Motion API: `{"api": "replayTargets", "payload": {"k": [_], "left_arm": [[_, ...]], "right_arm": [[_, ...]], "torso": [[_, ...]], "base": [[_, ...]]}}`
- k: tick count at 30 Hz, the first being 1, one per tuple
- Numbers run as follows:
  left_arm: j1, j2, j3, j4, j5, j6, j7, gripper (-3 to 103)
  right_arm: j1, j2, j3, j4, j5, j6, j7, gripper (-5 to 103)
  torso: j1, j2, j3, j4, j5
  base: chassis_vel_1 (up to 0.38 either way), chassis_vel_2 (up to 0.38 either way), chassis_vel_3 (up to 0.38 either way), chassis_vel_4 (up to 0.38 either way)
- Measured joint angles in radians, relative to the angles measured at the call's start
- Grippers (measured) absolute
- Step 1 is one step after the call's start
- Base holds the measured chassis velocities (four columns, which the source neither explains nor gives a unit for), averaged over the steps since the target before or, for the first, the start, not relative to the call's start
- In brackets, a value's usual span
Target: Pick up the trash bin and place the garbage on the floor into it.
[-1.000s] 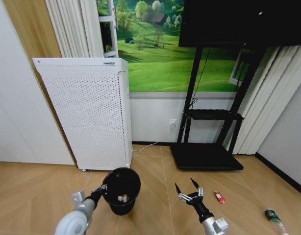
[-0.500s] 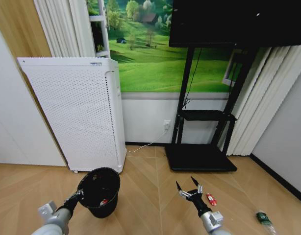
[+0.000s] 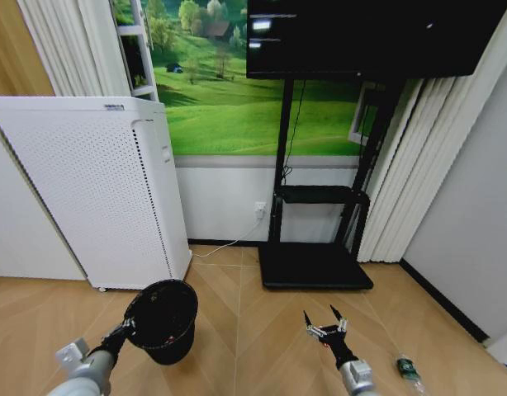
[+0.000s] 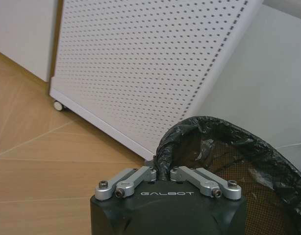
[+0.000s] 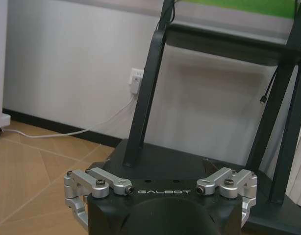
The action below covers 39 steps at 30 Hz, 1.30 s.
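The trash bin [image 3: 163, 319] was pinched at its lined rim by the left gripper [image 3: 125, 331] and carried beside the white appliance [image 3: 97, 186]; it was judged light, its liner slippery. The right gripper [image 3: 324, 322] was held spread near the bottle [image 3: 408, 369]

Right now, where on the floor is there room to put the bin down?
Bare wood floor lies between the trash bin, held at its rim by the left gripper, and the open right gripper. More lies left of the bin, before the white appliance. Tighter: by the TV stand base and the green-labelled bottle.
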Motion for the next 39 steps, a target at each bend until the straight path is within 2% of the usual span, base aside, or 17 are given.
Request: {"api": "replayTargets", "payload": {"k": [2,4,5,7,10,11,17,23,25,27,28,30,34,38,39], "left_arm": [[0.044,-0.013,-0.046,-0.009,-0.012,0.0,0.008,7],[0.083,-0.025,-0.083,-0.016,-0.017,0.0,0.024,7],[0.083,-0.025,-0.083,-0.016,-0.017,0.0,0.024,7],[0.117,-0.036,-0.113,-0.016,-0.015,-0.003,0.04,7],[0.128,-0.04,-0.125,-0.016,-0.015,-0.004,0.046,7],[0.138,-0.047,-0.138,-0.02,-0.014,-0.006,0.052,7],[0.135,-0.076,-0.12,-0.034,0.005,-0.007,0.051,7],[0.118,-0.088,-0.06,-0.047,0.037,-0.01,0.035,7],[0.109,-0.082,-0.039,-0.052,0.044,-0.01,0.028,7],[0.107,-0.078,-0.028,-0.055,0.047,-0.011,0.025,7],[0.106,-0.075,-0.017,-0.058,0.053,-0.011,0.023,7],[0.102,-0.073,-0.001,-0.063,0.06,-0.011,0.019,7],[0.095,-0.071,0.013,-0.068,0.063,-0.011,0.014,7],[0.092,-0.07,0.014,-0.069,0.063,-0.011,0.012,7],[0.091,-0.07,0.015,-0.069,0.062,-0.012,0.012,7]], "right_arm": [[0.093,-0.02,-0.056,-0.113,0.012,-0.059,0.031,100],[0.176,-0.017,-0.091,-0.208,0.02,-0.075,0.052,100],[0.176,-0.017,-0.091,-0.208,0.02,-0.075,0.052,100],[0.261,-0.012,-0.117,-0.317,0.033,-0.101,0.07,100],[0.284,-0.012,-0.122,-0.353,0.032,-0.106,0.071,100],[0.318,-0.013,-0.125,-0.429,0.024,-0.111,0.068,100],[0.339,-0.001,-0.098,-0.553,0.009,-0.152,0.042,100],[0.348,0.004,-0.092,-0.642,-0.006,-0.157,0.015,101],[0.362,0.01,-0.092,-0.683,-0.004,-0.155,0.011,92],[0.376,0.017,-0.091,-0.71,-0.004,-0.15,0.011,92],[0.399,0.027,-0.087,-0.748,-0.008,-0.141,0.013,86],[0.43,0.038,-0.082,-0.806,-0.023,-0.126,0.02,84],[0.465,0.047,-0.079,-0.882,-0.043,-0.111,0.026,80],[0.486,0.052,-0.076,-0.917,-0.028,-0.122,0.035,76],[0.49,0.052,-0.076,-0.921,-0.02,-0.129,0.038,71]], "torso": [[0.0,0.0,0.0,0.0,-0.0005],[0.0,0.0,0.0,0.0002,0.0004],[0.0,0.0,0.0,0.0002,0.0004],[0.0,0.0,0.0,0.0002,-0.0004],[0.0,0.0,0.0,0.0003,0.0001],[0.0,0.0,0.0,-0.0002,-0.0001],[0.0,0.0,0.0,-0.001,0.0],[0.0,0.0,0.0,-0.0003,0.0],[0.0,0.0,0.0,-0.0007,-0.0002],[0.0,0.0,0.0,-0.0006,-0.0002],[0.0,0.0,0.0,-0.0004,0.0001],[0.0,0.0,0.0,0.0001,0.0],[0.0,0.0,0.0,-0.0004,0.0],[0.0,0.0,0.0,-0.0003,0.0],[0.0,0.0,0.0,-0.0002,0.0]], "base": [[0.07,0.057,-0.057,-0.048],[0.063,0.071,-0.063,-0.056],[0.046,0.075,-0.063,-0.038],[0.023,0.037,-0.01,-0.019],[0.0,0.0,0.0,0.0],[0.0,0.0,0.0,0.0],[0.0,0.0,0.0,0.0],[0.0,0.0,0.0,0.0],[0.0,0.0,0.0,0.0],[0.0,0.0,0.0,0.0],[0.0,0.0,0.0,0.0],[0.0,0.0,0.0,0.0],[0.0,0.0,0.0,0.0],[0.0,0.0,0.0,0.0],[0.0,0.0,0.0,0.0]]}}
